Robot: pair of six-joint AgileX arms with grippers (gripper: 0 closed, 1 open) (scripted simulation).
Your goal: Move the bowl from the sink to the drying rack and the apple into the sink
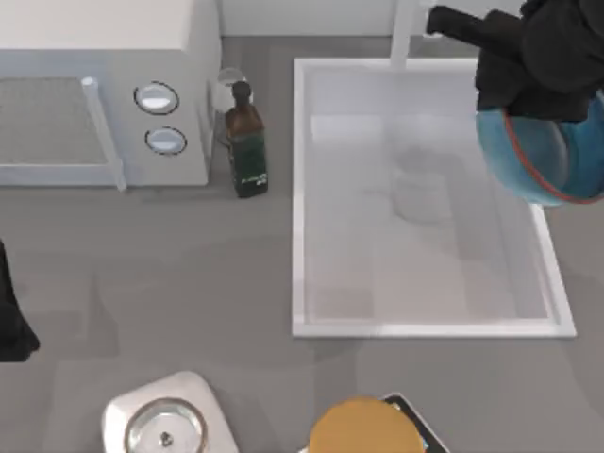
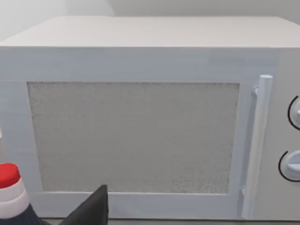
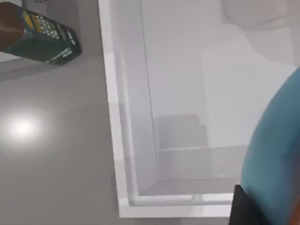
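Glossy blue round bowl with thin dark red rim (image 1: 543,160) lifted over the big white rectangular sink's (image 1: 300,189) right edge, clamped by right end effector (image 1: 528,99). Probably light, rigid, slippery; rim pinch best.

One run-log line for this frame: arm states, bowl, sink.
right gripper: holding bowl lifted over sink's right rim | sink: nothing inside | left arm: parked at table's left edge, facing microwave
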